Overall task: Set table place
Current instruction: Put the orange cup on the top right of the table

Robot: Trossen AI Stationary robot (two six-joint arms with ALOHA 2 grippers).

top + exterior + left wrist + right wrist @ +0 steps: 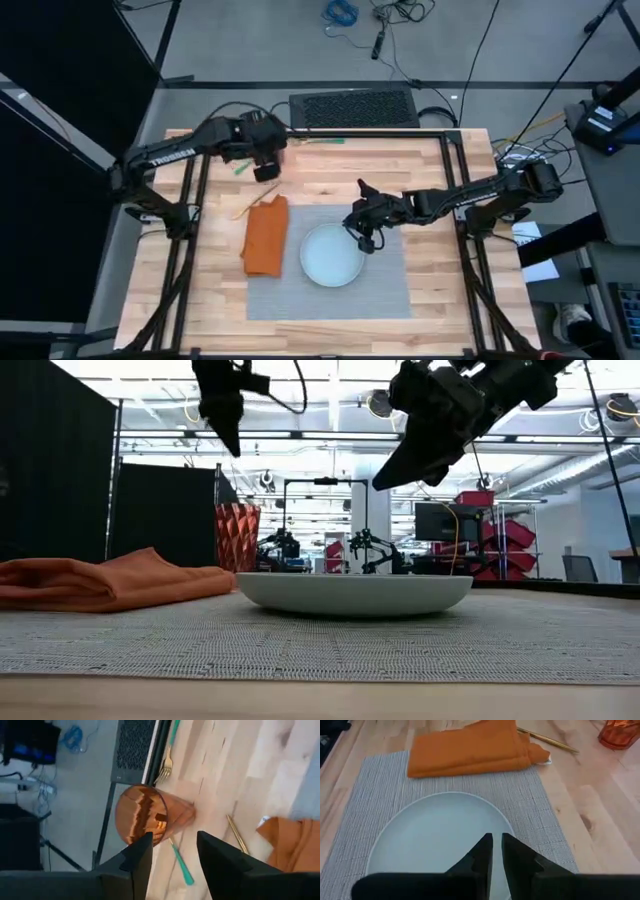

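I find the placemat flat on the table toward its near edge, carrying the plate with the orange napkin across its left edge. My right gripper hangs over the plate's far right rim, fingers nearly together, holding nothing. My left gripper hovers by the far left corner above the orange cup, fingers apart and empty.

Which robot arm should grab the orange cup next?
Probably the left. Its open gripper hovers right over the orange cup at the table's far edge, while the right gripper hangs over the plate, farther from the cup.
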